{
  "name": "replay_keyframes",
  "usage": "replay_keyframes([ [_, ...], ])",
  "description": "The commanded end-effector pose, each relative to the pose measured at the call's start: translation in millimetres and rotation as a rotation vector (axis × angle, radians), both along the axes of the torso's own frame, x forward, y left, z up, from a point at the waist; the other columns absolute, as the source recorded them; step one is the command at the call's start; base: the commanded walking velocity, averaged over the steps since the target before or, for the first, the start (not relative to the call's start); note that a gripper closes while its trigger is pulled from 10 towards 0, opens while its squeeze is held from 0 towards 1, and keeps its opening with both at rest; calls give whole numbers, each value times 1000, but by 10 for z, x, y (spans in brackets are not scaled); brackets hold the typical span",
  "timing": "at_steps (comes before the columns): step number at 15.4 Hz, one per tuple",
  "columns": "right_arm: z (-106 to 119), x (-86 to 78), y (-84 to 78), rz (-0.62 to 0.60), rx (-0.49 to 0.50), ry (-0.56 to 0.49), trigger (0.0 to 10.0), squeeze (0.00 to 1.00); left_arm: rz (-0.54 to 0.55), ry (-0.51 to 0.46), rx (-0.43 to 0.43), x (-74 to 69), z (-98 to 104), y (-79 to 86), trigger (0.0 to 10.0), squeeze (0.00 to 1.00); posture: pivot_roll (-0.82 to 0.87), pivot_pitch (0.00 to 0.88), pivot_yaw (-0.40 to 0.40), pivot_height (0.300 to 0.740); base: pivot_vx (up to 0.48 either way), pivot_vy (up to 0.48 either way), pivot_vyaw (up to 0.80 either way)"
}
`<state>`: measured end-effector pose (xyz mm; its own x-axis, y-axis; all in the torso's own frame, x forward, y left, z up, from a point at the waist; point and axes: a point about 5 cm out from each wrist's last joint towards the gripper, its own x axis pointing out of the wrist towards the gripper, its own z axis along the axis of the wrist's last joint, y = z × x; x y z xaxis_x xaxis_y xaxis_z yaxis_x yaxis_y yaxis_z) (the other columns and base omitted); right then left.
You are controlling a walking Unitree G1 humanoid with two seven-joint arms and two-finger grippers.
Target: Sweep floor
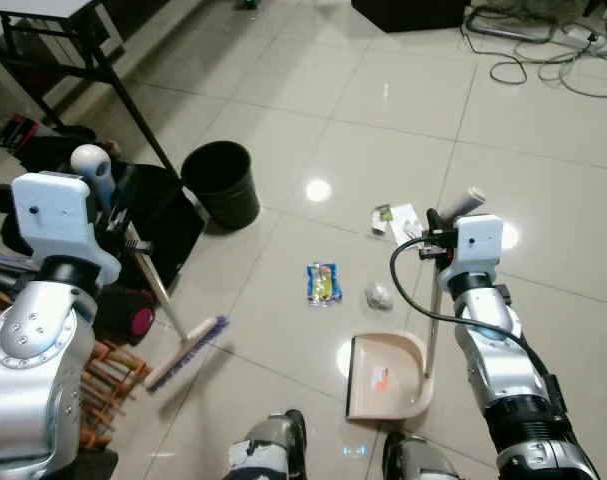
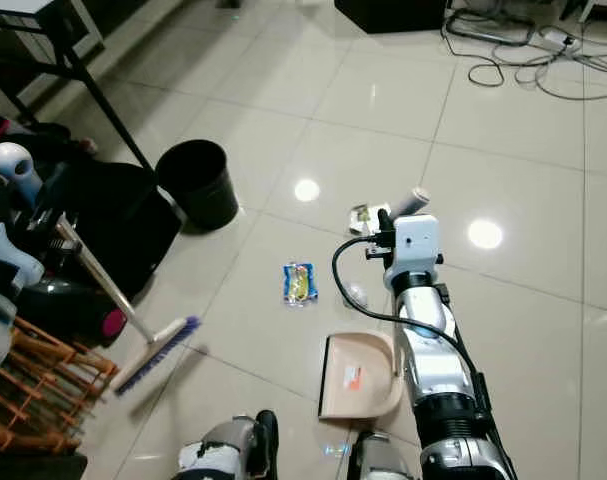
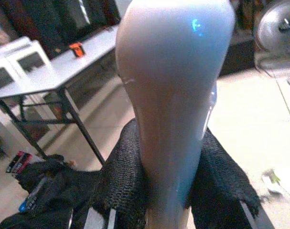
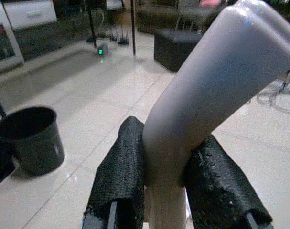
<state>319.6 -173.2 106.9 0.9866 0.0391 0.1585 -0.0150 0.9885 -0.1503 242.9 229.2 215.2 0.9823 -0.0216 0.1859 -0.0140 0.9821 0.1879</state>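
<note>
My left gripper is shut on the pale handle of a broom. The handle slants down to purple bristles just above the tiled floor at my left. My right gripper is shut on the upright grey handle of a beige dustpan, which sits on the floor just ahead of my feet. Litter lies beyond the pan: a blue and yellow wrapper, a crumpled grey ball and a flat white packet.
A black bin stands open to the left of the litter. A black bag, a wooden rack and black table legs crowd the left side. Cables lie at the far right.
</note>
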Motion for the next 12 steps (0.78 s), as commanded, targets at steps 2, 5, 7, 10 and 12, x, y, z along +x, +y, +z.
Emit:
replay_keyframes([
  [2, -66, -30, 64, 20, -39, -47, 10000, 0, 55, -26, 58, -146, 154, 162, 10000, 0, 365, 301, 176, 740, 0, 0, 0],
  [5, -15, -46, 48, 2, -17, -138, 10000, 0, 47, -42, 68, -141, 238, 162, 10000, 0, 369, 294, 182, 740, 0, 0, 0],
  [7, -7, -59, 70, 7, -20, -177, 10000, 0, 48, -44, 62, -124, 257, 171, 10000, 0, 368, 285, 185, 740, 0, 0, 0],
  [10, 30, -61, 64, -8, -3, -230, 10000, 0, 37, -58, 53, -84, 299, 151, 10000, 0, 363, 276, 189, 740, 0, 0, 0],
  [12, 43, -54, 42, -28, 15, -248, 10000, 0, 27, -60, 51, -47, 303, 140, 10000, 0, 359, 269, 191, 740, 0, 0, 0],
])
